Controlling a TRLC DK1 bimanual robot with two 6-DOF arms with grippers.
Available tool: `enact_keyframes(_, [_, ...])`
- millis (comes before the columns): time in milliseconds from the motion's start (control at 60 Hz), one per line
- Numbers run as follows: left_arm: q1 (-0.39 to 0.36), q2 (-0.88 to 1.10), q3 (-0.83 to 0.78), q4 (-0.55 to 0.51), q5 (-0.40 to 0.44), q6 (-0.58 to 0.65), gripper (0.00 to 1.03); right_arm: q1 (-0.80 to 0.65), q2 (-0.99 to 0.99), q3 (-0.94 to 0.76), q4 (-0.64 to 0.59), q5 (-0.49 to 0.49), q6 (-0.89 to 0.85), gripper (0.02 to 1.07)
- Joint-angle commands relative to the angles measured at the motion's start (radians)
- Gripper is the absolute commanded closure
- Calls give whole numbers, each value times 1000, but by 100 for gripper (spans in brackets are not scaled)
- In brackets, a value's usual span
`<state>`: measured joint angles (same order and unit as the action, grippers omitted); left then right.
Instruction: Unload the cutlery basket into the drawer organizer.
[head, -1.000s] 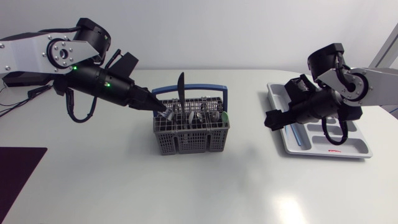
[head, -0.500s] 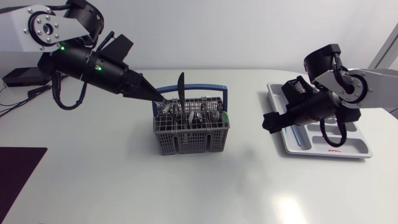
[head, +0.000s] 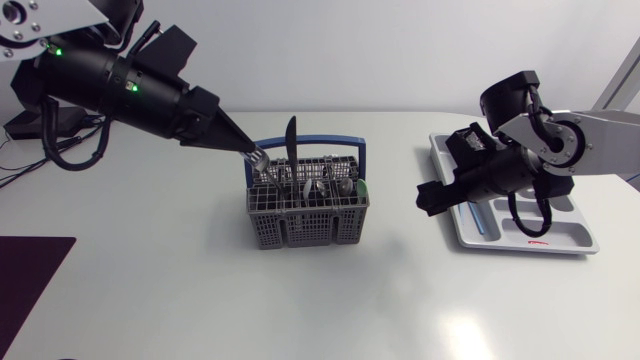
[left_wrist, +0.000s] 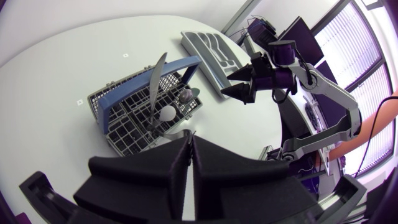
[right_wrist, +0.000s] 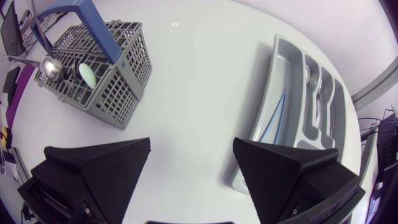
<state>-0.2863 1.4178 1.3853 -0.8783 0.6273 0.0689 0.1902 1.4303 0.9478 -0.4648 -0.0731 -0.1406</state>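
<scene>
White under even light, the tabletop (head: 300, 300) carries a grey cutlery basket (head: 300, 228) with a blue handle (head: 330, 143) near its middle. Spoon bowls show in its compartments, and a dark-looking knife (head: 291, 138) stands upright near its middle, rising above the handle. Toward the right edge, the right gripper (head: 428, 197) hangs low over the tabletop with its fingers spread wide and nothing between them, between the basket and the drawer organizer (head: 575, 248) and just beside the latter. The organizer lies flat at the right edge; a thin blue stick (right_wrist: 278, 115) rests in its long compartment, and silver pieces in others. Farther back, the left gripper (head: 248, 153) slants down from the far left corner to the basket's far left corner, its fingers pinched tight on a silver piece of cutlery (head: 259, 162), whose lower end reaches into the basket.
</scene>
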Motion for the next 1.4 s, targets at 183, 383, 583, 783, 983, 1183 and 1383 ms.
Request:
enact_keyframes(183, [-34,4,127,-87,-55,-58,94,26,-19,-20,-9,13,7,11])
enact_keyframes(383, [-44,-5,187,-148,-60,-50,94,66,-97,-38,-9,-21,-47,11])
enact_keyframes(583, [-67,-34,213,-222,-37,35,94,187,-298,-87,2,-169,-117,11])
enact_keyframes(783, [-82,1,245,-333,66,275,94,296,-423,-121,-12,-286,-212,11])
enact_keyframes(983, [-168,41,242,-387,92,453,94,305,-441,-147,-14,-409,-272,11])
enact_keyframes(1183, [-258,95,262,-435,104,551,94,377,-444,-185,3,-435,-306,12])
enact_keyframes(1383, [-360,141,301,-482,107,614,94,440,-449,-224,37,-447,-317,16])
